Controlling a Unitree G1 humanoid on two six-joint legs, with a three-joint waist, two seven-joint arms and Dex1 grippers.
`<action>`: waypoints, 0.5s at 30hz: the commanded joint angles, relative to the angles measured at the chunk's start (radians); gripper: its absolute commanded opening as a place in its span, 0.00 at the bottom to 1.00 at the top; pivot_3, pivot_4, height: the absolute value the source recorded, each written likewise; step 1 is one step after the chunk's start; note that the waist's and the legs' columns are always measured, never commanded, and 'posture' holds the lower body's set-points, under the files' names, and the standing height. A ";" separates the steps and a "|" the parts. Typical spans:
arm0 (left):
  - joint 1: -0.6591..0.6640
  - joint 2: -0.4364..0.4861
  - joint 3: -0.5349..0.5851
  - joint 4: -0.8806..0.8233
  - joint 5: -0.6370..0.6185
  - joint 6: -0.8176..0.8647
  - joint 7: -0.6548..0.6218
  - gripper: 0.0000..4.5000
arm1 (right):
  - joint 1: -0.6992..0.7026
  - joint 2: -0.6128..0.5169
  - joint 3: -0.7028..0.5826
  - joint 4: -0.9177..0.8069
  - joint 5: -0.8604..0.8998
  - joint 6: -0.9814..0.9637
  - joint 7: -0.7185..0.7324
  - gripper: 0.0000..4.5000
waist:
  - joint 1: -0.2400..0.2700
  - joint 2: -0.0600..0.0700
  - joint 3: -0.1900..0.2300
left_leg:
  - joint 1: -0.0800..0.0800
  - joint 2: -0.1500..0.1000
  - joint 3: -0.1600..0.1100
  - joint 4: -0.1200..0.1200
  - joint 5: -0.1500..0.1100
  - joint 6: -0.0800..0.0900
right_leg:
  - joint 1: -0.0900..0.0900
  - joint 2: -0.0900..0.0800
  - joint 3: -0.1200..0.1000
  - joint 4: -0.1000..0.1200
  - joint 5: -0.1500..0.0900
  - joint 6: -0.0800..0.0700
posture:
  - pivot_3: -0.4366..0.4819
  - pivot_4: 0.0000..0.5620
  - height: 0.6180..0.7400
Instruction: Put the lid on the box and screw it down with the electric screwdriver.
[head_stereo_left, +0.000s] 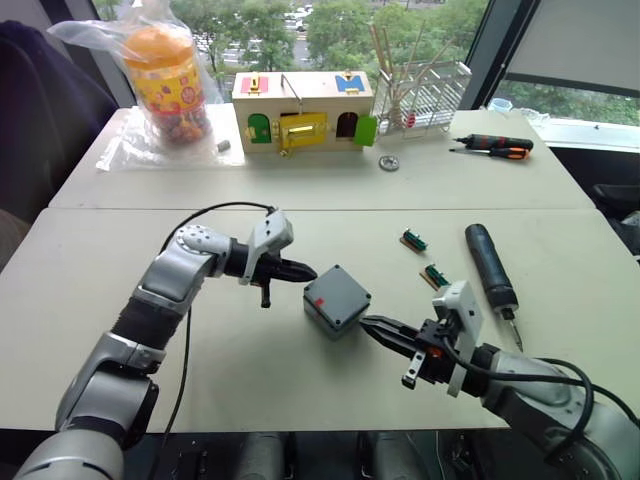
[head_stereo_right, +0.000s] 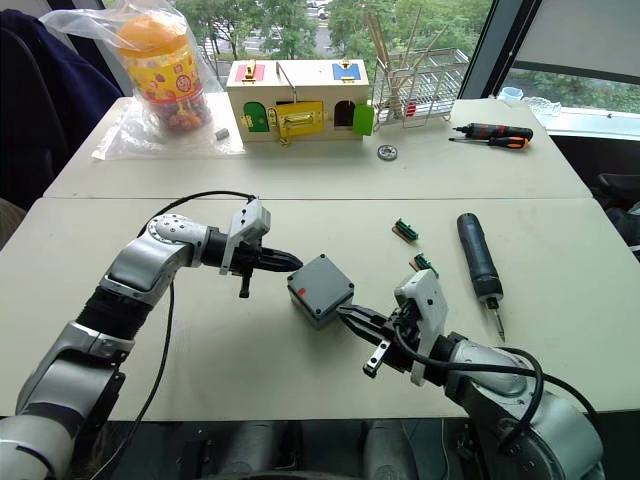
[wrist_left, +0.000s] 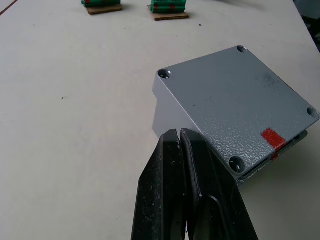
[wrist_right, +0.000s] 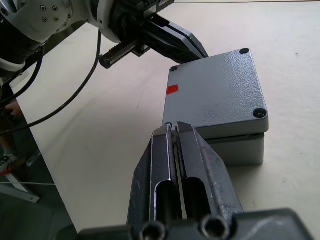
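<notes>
Lid (wrist_right: 216, 90) sits on the box (head_stereo_left: 336, 311) at mid-tabletop (head_stereo_left: 300, 220), a gripper at each side.

Its corner screw holes face up and a red mark shows near one edge. The left gripper (head_stereo_left: 306, 271), clenched on nothing, has its tip at the lid's left corner; the right gripper (head_stereo_left: 375, 325), likewise clenched and empty, has its tip at the box's near right corner. The electric screwdriver (head_stereo_left: 490, 265) lies well apart on the right, beside two small green parts (head_stereo_left: 425, 258).
</notes>
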 joint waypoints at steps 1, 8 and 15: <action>0.002 0.004 0.011 -0.039 -0.003 -0.004 -0.008 0.00 | -0.009 -0.020 0.028 0.003 -0.017 -0.014 -0.003 0.02 | 0.001 0.000 0.000 | 0.000 0.000 0.000 0.000 0.000 0.000 | 0.000 0.000 0.000 0.000 0.000 0.000 | 0.48 0.27 0.76; 0.004 0.004 0.015 -0.058 -0.001 0.008 0.004 0.00 | -0.030 -0.027 0.078 0.054 -0.071 -0.049 -0.007 0.02 | 0.000 0.000 0.000 | 0.000 0.000 0.000 0.000 0.000 0.000 | 0.000 0.000 0.000 0.000 0.000 0.000 | 0.48 0.27 0.76; 0.006 0.003 0.014 -0.048 0.002 -0.003 0.004 0.00 | -0.052 -0.012 0.110 0.077 -0.089 -0.060 -0.023 0.02 | 0.000 0.000 0.000 | 0.000 0.000 0.000 0.000 0.000 0.000 | 0.000 0.000 0.000 0.000 0.000 0.000 | 0.48 0.27 0.76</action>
